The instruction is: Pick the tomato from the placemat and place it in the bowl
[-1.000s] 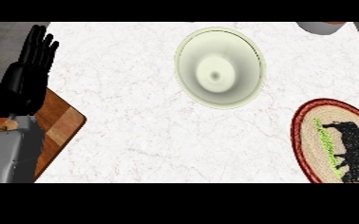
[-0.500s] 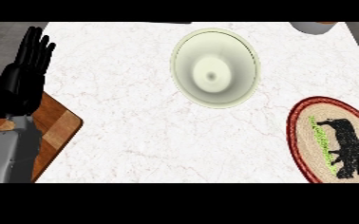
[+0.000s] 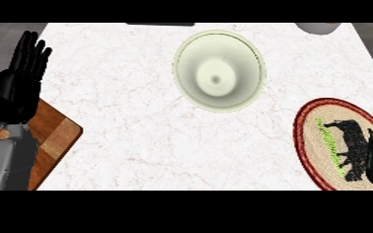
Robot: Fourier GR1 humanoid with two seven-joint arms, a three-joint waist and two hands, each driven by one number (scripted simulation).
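Note:
A pale green bowl [image 3: 218, 70] stands in the middle of the white marble counter, and nothing lies in it. At the right edge a round woven placemat [image 3: 315, 143] with a dark red rim is cut off by the view; it shows a black animal figure and a green streak. No tomato shows on the visible part of the mat or anywhere else. My left hand [image 3: 20, 84] rests open at the left edge, fingers straight and pointing up, far from the bowl. My right hand does not show.
A wooden cutting board [image 3: 55, 135] lies at the lower left, partly under my left forearm. A pale cup-like object [image 3: 317, 27] sits at the counter's far right corner. A dark strip [image 3: 160, 24] runs along the back edge.
The whole scene has drifted slightly left in the view, so more of the placemat shows. The left hand stays open in the same pose.

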